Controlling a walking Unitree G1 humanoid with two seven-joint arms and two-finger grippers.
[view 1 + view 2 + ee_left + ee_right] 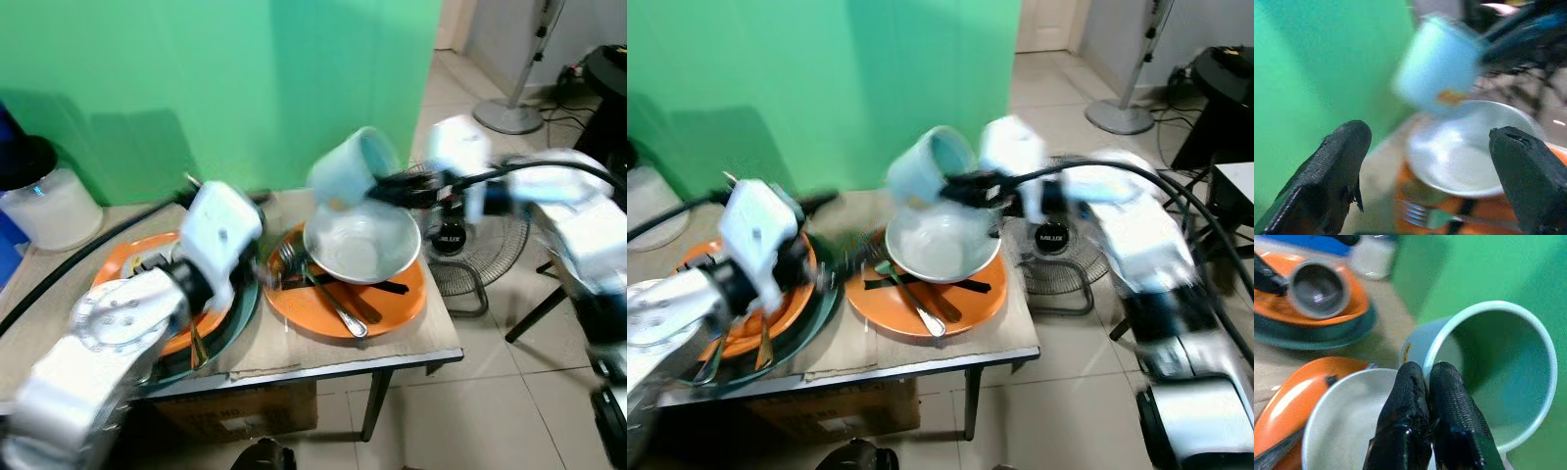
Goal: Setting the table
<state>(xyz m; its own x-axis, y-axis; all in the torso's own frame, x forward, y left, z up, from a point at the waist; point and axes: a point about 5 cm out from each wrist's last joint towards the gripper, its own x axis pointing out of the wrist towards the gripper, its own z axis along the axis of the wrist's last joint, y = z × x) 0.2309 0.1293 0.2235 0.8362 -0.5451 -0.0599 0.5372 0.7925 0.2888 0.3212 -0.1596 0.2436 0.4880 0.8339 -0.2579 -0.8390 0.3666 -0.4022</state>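
Holding a light blue cup (1488, 382) up in the air, tipped on its side, just above a white bowl (362, 245). Pinching the cup's rim tight with the right gripper (1430, 382), one finger inside and one outside. Sitting on an orange plate (397, 294) near the right end of the table (431, 343), that bowl. Lying on the same plate beside the bowl, a fork (328, 294) and some dark sticks, too blurry to name.

Hanging over the left side of the table, the left gripper (1430, 161), fingers (1332, 166) spread wide apart and grasping nothing, pointing toward the cup and bowl. Resting under the left arm, another orange plate (794, 284) on top of a dark green one (818, 318).

Standing behind the table, a green wall (245, 88). Sitting at the far left, a white jar (49, 201) with a black lid. Standing on the tiled floor to the right, a fan (470, 255).
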